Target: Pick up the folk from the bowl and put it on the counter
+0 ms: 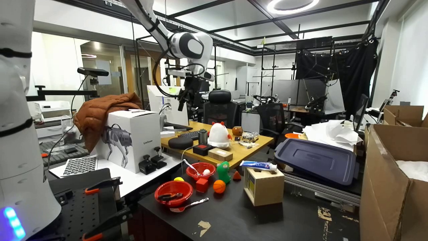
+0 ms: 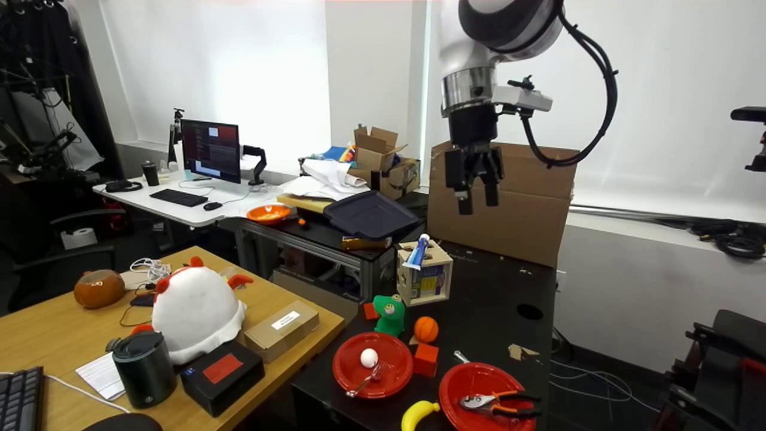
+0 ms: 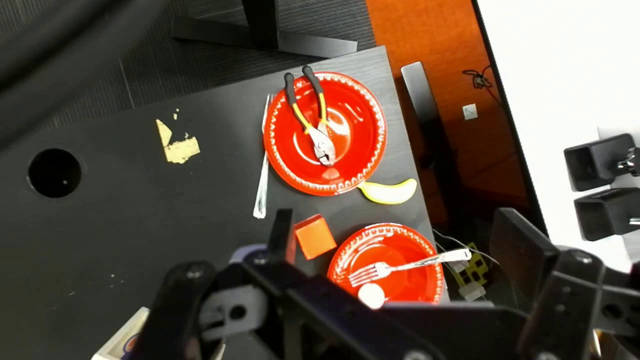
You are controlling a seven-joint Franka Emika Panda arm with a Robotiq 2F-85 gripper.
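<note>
A silvery fork [image 3: 410,263] lies in a red bowl [image 3: 412,239] beside a white egg [image 3: 371,295]. Its tines are inside and its handle rests over the rim. The fork [image 2: 366,381] and bowl [image 2: 392,350] also show in an exterior view. A second fork [image 1: 200,202] lies on the black counter [image 1: 234,217] beside another red bowl [image 1: 182,199], which holds pliers [image 2: 499,398]. In the wrist view that bowl's rim hides part of the second fork [image 3: 262,187]. My gripper [image 2: 478,202] is open and empty, high above the counter. In the wrist view its fingers [image 3: 397,222] stand wide apart, with the egg bowl between them.
A red cube [image 3: 315,236] and a yellow banana [image 3: 390,192] lie near the bowls. An orange ball [image 1: 219,186], a green toy [image 1: 223,172] and a wooden box [image 1: 267,187] with a toothpaste tube [image 1: 259,165] on top stand farther along. A wooden desk [image 2: 54,335] adjoins the counter.
</note>
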